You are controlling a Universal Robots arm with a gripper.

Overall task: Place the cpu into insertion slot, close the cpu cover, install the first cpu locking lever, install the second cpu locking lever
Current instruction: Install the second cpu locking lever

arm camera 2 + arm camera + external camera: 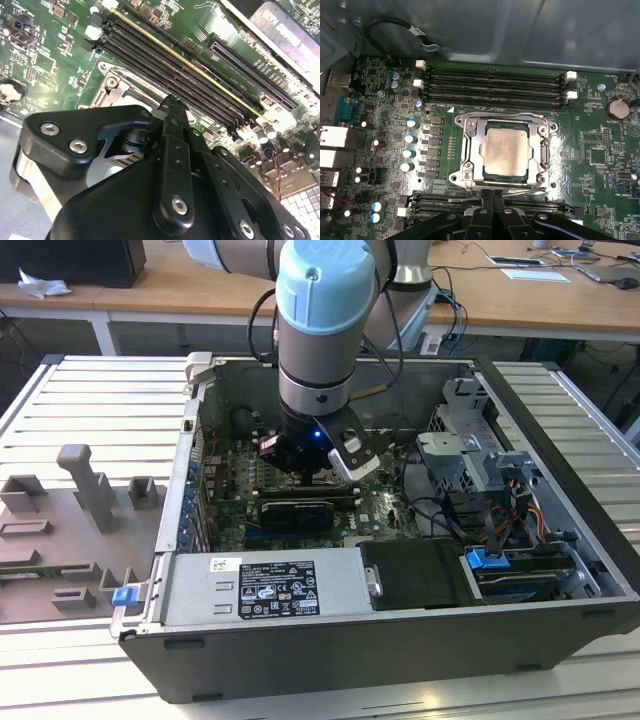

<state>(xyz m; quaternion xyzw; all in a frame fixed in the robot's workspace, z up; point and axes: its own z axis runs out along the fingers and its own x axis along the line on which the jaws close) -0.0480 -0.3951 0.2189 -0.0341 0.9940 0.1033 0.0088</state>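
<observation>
on the socket: cpu [506, 151] pale, square, seated | cpu cover [470, 145] closed | gripper [492, 195] fingers together, empty

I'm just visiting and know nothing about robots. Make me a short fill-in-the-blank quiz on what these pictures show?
1. The cpu already sits in its ____ on the green board.
2. The cpu cover framing the chip is made of ____.
3. The gripper hangs inside an open computer ____.

Missing words: socket; metal; case

Beige-silver cpu [506, 150], silver-grey cpu cover [470, 150], green motherboard [590, 145]
</observation>
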